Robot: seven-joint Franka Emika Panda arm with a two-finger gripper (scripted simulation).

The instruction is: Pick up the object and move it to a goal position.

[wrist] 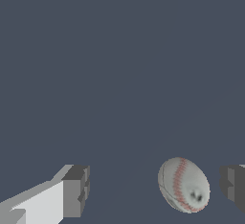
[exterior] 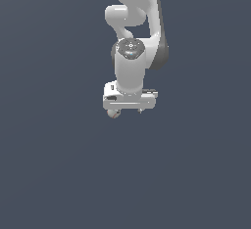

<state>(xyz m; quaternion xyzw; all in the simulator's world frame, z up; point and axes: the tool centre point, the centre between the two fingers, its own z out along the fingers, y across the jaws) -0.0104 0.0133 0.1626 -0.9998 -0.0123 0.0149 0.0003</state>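
Exterior view, left portion: only a uniform dark blue-grey surface (exterior: 49, 149); no other items are seen on it.

Centre: the white arm (exterior: 132, 37) comes down from the upper edge, its wrist pointing straight down. The gripper (exterior: 128, 110) hangs below the wide white hand body. The ball (exterior: 114, 113), whitish with faint reddish marks, shows under the hand body's end nearer the exterior view's left, partly hidden by it. A short dark finger tip is just visible nearer the exterior view's right. Whether the ball rests on the surface cannot be judged from this view.

Right portion: the same plain surface, nothing else present.

Wrist view: one finger (wrist: 72, 192), white with a grey pad, stands at one side; the second finger (wrist: 234, 187) is cut by the frame edge at the other. The jaws stand wide apart. The ball (wrist: 184, 184) lies between them, with red stitching visible, much closer to the second finger, with a narrow gap between; it touches neither pad. Nothing is clamped. Nothing else lies between or around the fingers; the space between the first finger and the ball is bare surface.
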